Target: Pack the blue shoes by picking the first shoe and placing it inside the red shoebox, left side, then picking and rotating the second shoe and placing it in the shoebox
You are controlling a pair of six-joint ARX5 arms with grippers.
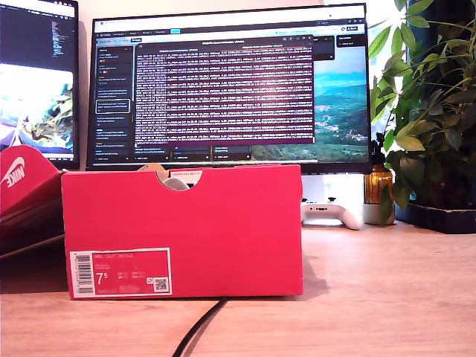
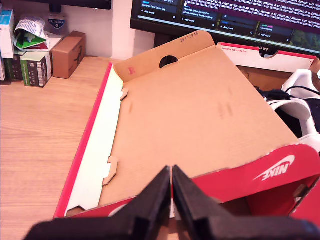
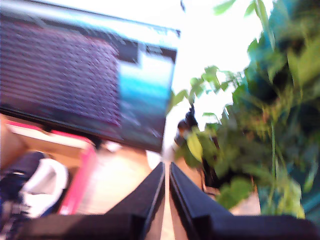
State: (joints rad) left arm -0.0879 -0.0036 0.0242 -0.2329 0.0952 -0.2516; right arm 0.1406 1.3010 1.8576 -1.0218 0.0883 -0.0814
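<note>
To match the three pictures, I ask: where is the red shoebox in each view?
Exterior view: the red shoebox fills the middle, label side facing the camera.
First wrist view: its open lid fills the middle, past the shut jaws.
Second wrist view: one red wall, blurred.
Shared landmark: the monitor.

The second wrist view is smeared throughout. Beyond my second gripper (image 3: 166,172), the monitor (image 3: 75,75) text and plant (image 3: 260,125) leaves blur, and the shoe (image 3: 35,187) is cut by the edge. Past my first gripper (image 2: 171,175), a shoe (image 2: 300,107) is cropped. In the exterior view, the shoebox (image 1: 223,223) wall hides its contents.
</note>
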